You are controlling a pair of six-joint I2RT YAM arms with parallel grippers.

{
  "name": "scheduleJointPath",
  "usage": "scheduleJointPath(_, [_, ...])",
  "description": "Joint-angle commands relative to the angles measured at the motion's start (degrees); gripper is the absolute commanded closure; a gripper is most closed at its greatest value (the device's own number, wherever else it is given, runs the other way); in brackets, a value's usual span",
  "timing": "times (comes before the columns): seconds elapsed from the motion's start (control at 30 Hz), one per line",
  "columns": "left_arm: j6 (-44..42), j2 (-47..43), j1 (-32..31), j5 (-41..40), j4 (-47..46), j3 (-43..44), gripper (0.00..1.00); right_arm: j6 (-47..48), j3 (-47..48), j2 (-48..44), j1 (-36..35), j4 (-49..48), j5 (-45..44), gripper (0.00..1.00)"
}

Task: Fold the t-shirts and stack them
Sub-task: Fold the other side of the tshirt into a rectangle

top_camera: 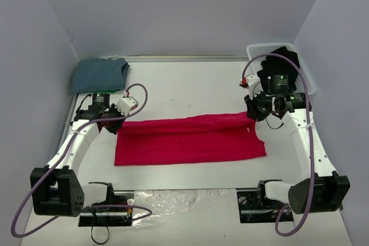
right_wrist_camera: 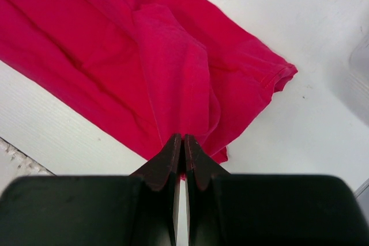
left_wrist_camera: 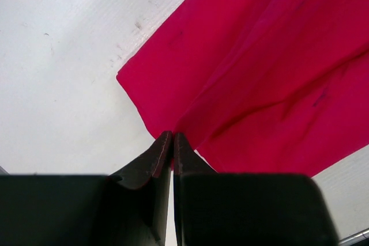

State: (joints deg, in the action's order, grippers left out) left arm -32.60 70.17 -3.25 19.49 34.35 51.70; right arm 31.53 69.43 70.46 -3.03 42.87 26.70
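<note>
Red t-shirt (top_camera: 190,142), soft and limp, best gripped by its ends: left claw (left_wrist_camera: 173,136) and right claw (right_wrist_camera: 183,138) each closed tight on one.

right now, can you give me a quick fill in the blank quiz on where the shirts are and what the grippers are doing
1. The left gripper and right gripper are both shut on the spread t-shirt, whose colour is ____.
2. The folded t-shirt, blue-grey, lies at the far ____ corner of the table.
3. The bunched t-shirt in the white basket is coloured ____.
Missing words: red; left; black.
</note>
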Motion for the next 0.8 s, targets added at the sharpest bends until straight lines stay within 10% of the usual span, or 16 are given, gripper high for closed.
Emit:
scheduleJointPath(0.0, [-1.50,-1.79,0.52,0.12,0.81,0.15,0.98,0.46,-1.49,-1.99,0.30,2.30,-0.95,1.00])
scheduleJointPath(0.77, [-6.59,-1.35,0.52,1.96,4.23,-2.48,0.93,3.01,-2.10,-0.15,0.39,9.07,-3.40,1.00])
